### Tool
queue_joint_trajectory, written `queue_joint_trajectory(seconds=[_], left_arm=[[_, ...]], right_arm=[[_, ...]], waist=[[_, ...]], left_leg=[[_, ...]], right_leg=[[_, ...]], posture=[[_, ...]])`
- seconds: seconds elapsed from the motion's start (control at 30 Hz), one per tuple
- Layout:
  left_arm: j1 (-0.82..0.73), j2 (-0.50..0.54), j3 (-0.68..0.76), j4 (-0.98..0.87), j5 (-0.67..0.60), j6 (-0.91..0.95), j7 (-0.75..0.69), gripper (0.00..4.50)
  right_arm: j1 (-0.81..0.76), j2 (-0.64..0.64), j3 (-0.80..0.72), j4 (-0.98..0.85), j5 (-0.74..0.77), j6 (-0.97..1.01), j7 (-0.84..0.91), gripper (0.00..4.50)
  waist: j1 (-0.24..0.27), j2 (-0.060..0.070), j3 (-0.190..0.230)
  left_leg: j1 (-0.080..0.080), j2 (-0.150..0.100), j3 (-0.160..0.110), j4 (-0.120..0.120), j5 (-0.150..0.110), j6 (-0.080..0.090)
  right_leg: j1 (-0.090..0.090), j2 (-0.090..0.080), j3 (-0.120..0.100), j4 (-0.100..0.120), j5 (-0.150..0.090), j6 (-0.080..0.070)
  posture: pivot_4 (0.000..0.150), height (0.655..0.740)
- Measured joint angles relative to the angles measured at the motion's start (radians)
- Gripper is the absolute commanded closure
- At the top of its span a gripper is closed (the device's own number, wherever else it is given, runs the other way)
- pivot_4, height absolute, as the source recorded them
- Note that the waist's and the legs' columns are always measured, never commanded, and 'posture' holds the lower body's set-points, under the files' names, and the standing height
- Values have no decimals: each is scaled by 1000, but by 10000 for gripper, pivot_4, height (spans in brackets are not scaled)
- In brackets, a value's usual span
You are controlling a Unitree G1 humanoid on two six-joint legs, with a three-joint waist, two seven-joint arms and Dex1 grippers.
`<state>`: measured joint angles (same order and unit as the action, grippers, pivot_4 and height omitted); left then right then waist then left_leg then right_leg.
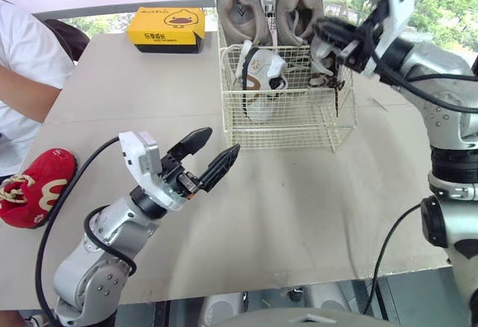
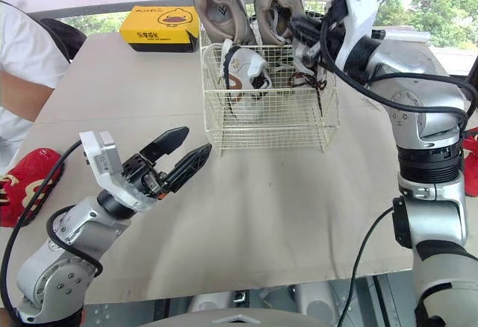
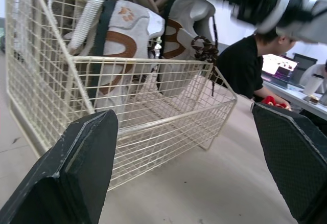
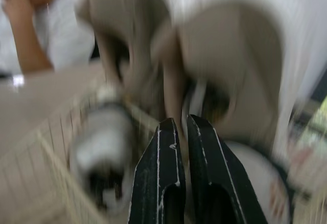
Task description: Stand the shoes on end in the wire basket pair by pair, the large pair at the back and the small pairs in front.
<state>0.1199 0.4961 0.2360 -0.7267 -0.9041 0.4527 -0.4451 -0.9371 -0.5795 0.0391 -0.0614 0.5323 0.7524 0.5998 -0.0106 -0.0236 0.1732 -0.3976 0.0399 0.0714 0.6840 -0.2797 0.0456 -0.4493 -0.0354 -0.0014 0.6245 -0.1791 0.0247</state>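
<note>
Left end effector (image 1: 220, 142) hovers wide open over the beige worktop (image 1: 299, 215), in front of the cream wire basket (image 1: 287, 129). The right end effector (image 4: 179, 123), fingers pressed together, sits at the basket's right rim. A large beige sneaker pair (image 1: 243, 6) stands on end at the basket's back. Small white-and-brown shoes (image 1: 258, 77) stand just before them. A yellow cardboard box (image 1: 166, 28) lies left of the basket.
</note>
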Motion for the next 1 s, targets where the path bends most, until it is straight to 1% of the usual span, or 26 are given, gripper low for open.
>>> queue_joint_trajectory(seconds=[0.17,0.2,0.27,0.33,0.4,0.43,0.5,0.53,0.57,0.63,0.67,0.7,0.73,0.8,0.87,0.93,1.0], left_arm=[[15,2,10,-18,-2,0,26,0],[25,2,21,-25,-3,0,43,0],[27,0,34,-34,-4,0,63,0],[47,-31,74,-46,-20,-4,116,0],[72,-53,125,-46,-24,-12,166,0],[90,-61,161,-44,-24,-18,192,0],[139,-71,243,-43,-34,-28,229,0],[175,-71,289,-38,-47,-32,233,0],[230,-69,360,-25,-67,-39,229,0],[307,-63,455,-8,-91,-48,204,0],[405,-50,551,9,-94,-58,152,0],[433,-42,582,19,-94,-60,136,0],[514,-36,676,60,-107,-64,93,0],[570,-27,766,114,-120,-65,62,0],[629,14,873,243,-125,-64,8,0],[653,40,903,322,-108,-56,-23,0],[674,93,903,407,-69,-43,-65,0]], right_arm=[[33,5,1,2,-14,10,29,44207],[52,40,-16,-2,-10,-34,45,44207],[65,63,-21,-13,2,-70,65,44207],[82,108,-32,-73,43,-113,118,44207],[98,138,-29,-128,80,-133,162,39137],[113,144,-17,-151,91,-146,185,37930],[159,151,16,-173,85,-180,232,27383],[183,159,34,-176,84,-190,250,23820],[222,168,57,-177,83,-196,272,16940],[260,174,87,-174,76,-207,298,8448],[269,186,110,-173,73,-216,322,4197],[273,189,112,-174,73,-219,330,1206],[276,200,115,-172,76,-221,348,1206],[277,205,117,-172,84,-221,363,1206],[277,222,125,-171,95,-220,393,1206],[277,225,130,-171,94,-221,400,1206],[277,234,131,-170,94,-221,400,1206]], waist=[[1,0,0],[-2,0,0],[-4,0,0],[-7,0,0],[-7,0,0],[-5,0,0],[-4,-1,0],[-4,-1,0],[-6,0,0],[-7,0,0],[-11,-2,0],[-13,-2,0],[-13,-2,1],[-14,-2,1],[-5,-2,1],[-4,-2,1],[-3,-2,1]], left_leg=[[0,0,0,1,0,0],[1,0,0,1,0,0],[1,0,0,1,0,0],[1,1,0,0,0,0],[1,3,-2,0,0,0],[1,4,-2,0,0,0],[1,4,-2,-1,0,0],[1,5,-2,-1,0,0],[1,5,-1,-1,0,0],[1,5,0,0,0,0],[1,5,1,0,0,-1],[1,5,2,0,0,-1],[2,5,2,0,0,-1],[2,5,1,0,0,-1],[2,6,1,0,0,-2],[2,6,1,0,-2,-5],[1,6,2,0,-2,-6]], right_leg=[[0,0,0,0,0,0],[0,0,0,0,0,0],[0,1,0,1,0,0],[0,2,0,1,2,3],[0,2,-2,1,2,4],[0,2,-2,1,2,4],[0,2,-3,1,2,3],[0,2,-3,1,0,0],[0,1,-2,1,0,0],[-1,0,-2,1,0,0],[-1,1,-1,1,0,0],[-1,1,-1,0,-1,1],[-2,0,-2,0,-3,3],[-2,0,-2,0,-3,3],[-3,-1,-4,1,-3,3],[-4,-2,-4,1,-3,3],[-4,-3,-5,1,-3,3]], posture=[[1500,7400],[1500,7400],[1500,7400],[1500,7400],[1500,7400],[1500,7400],[1500,7400],[1500,7400],[1500,7400],[1500,7400],[1500,7400],[1500,7400],[1500,7400],[1500,7400],[1500,7400],[1500,7400],[1500,7400]])
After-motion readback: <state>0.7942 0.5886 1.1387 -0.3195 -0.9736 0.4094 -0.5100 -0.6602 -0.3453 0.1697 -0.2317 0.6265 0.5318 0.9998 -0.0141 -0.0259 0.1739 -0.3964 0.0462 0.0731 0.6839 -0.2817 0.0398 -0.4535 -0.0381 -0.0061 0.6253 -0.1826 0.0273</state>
